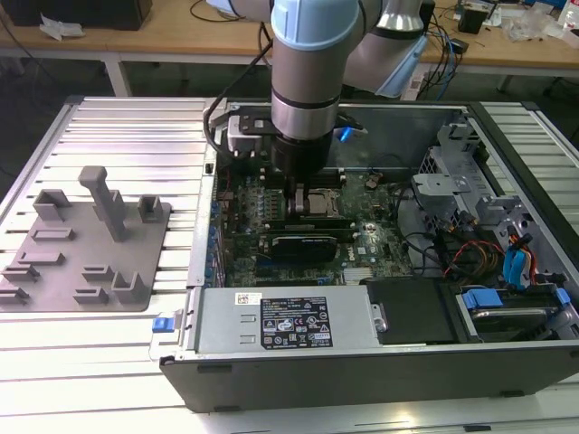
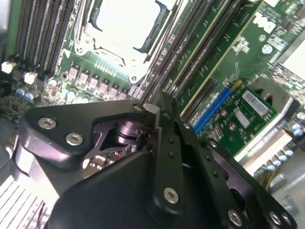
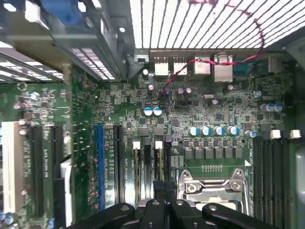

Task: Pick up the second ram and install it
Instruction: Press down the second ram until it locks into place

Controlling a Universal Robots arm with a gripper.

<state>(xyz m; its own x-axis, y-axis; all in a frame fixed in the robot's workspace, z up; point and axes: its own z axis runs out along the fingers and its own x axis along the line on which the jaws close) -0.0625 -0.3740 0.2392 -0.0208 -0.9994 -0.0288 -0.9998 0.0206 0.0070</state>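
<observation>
The gripper (image 3: 162,198), fingers together on the second ram (image 3: 158,167), presses it edge-down lengthwise into a slot beside the CPU socket (image 3: 214,188)

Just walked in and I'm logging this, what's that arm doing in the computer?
The robot arm's gripper is down inside the open computer case, at the memory slots beside the CPU socket. A green stick, seemingly the second ram, stands in the slot beneath it. The grey holder tray lies outside, on the exterior view's left.
</observation>
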